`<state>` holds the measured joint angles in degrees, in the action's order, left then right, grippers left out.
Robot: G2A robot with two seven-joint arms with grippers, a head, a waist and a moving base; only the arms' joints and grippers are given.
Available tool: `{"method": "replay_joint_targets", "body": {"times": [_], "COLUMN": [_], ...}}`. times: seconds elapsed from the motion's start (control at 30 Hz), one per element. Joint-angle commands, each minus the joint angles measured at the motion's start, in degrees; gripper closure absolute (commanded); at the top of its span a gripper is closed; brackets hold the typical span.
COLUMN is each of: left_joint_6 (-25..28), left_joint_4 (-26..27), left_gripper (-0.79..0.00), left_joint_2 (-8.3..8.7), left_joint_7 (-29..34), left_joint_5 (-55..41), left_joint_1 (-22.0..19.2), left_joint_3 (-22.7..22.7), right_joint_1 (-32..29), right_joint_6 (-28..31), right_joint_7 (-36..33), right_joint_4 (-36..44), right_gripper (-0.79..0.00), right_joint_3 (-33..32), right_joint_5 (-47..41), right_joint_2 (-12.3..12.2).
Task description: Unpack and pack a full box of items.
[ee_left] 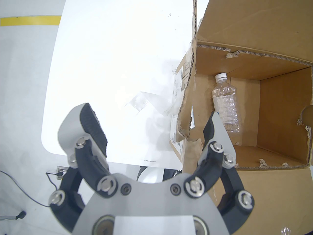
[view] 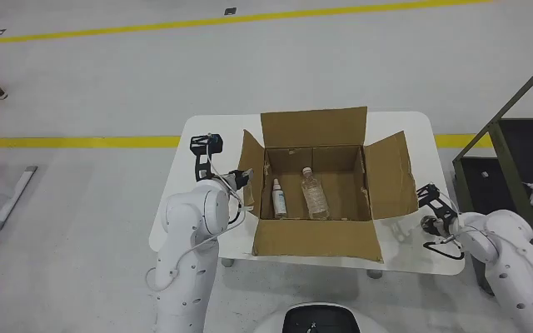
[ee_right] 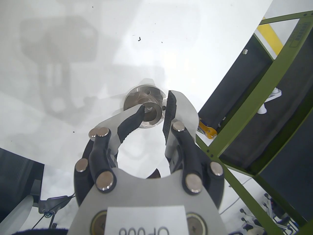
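**Catching the torn flap is your chief risk**

Your left gripper point(ee_left: 149, 114) is wide open and holds nothing. It hangs just outside the box point(view: 316, 237), with one side right against the ragged edge of the left flap point(ee_left: 188, 113). From that position, a straight reach inward would probably hook the cardboard and drag or tilt the whole box on the table point(view: 400, 125). Get clear of the flap before you go in.

Inside the box, the clear bottle point(view: 314, 194) lies flat near the middle of the floor, cap toward the far wall. The spray bottle point(view: 278, 199) lies flat beside it, closer to the left wall. Both look round and light, so an off-centre pinch would likely send either one rolling. The thin clear one may also buckle if you squeeze it hard. The spray bottle leaves you little room on the left-wall side.

To the right of the box, near the table's edge, your right gripper point(ee_right: 155, 110) sits at a small metal part point(ee_right: 137, 97). You cannot tell whether it is clamped on the part or only placed around it. If the hold is loose, the part could drop and roll off the edge toward the green frame point(ee_right: 269, 86).

Your count:
- one box, with four flaps spread open
- two bottles in the box, so it does not look full
- one metal part
- one scrap of clear plastic point(ee_left: 144, 101) on the table, left of the box
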<state>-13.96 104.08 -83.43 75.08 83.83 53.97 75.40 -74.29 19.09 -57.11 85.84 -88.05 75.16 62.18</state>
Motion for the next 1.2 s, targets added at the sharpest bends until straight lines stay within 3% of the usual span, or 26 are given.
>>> {"method": "replay_joint_targets", "body": {"times": [0.0, 0.3, 0.5, 0.53, 0.57, 0.97, 1.13, 1.17], "left_joint_6": [0.00, 0.00, 0.00, 0.00, 0.00, 0.00, 0.00, 0.00], "left_joint_4": [0.00, 0.00, 0.00, 0.00, 0.00, 0.00, 0.00, 0.00], "left_gripper": [-0.785, -0.785, -0.785, -0.785, -0.785, -0.785, -0.785, -0.785], "left_joint_2": [0.00, 0.00, 0.00, 0.00, 0.00, 0.00, 0.00, 0.00], "left_joint_7": [0.00, 0.00, 0.00, 0.00, 0.00, 0.00, 0.00, 0.00], "left_joint_5": [0.00, 0.00, 0.00, 0.00, 0.00, 0.00, 0.00, 0.00], "left_joint_1": [0.00, 0.00, 0.00, 0.00, 0.00, 0.00, 0.00, 0.00], "left_joint_3": [0.00, 0.00, 0.00, 0.00, 0.00, 0.00, 0.00, 0.00], "right_joint_1": [0.09, -0.73, -2.55, -2.91, -3.24, -3.92, -3.41, -2.75], "right_joint_6": [0.01, 0.03, 0.97, 1.13, 1.15, 0.34, -0.16, -0.33], "right_joint_7": [0.02, -1.71, -7.28, -8.09, -8.79, -8.32, -8.60, -8.91], "right_joint_4": [-0.18, 3.52, 8.94, 9.82, 10.68, 11.63, 10.39, 9.77], "right_gripper": [-0.308, -0.323, -0.388, -0.674, -0.785, -0.785, -0.785, -0.693], "right_joint_3": [0.08, -1.19, -3.71, -4.07, -4.37, -4.61, -1.91, -1.33], "right_joint_5": [-0.37, -2.58, -5.86, -5.93, -5.66, -5.36, -4.49, -4.10], "right_joint_2": [-0.01, -0.32, -0.82, -0.92, -1.02, -1.08, -0.97, -0.95]}}
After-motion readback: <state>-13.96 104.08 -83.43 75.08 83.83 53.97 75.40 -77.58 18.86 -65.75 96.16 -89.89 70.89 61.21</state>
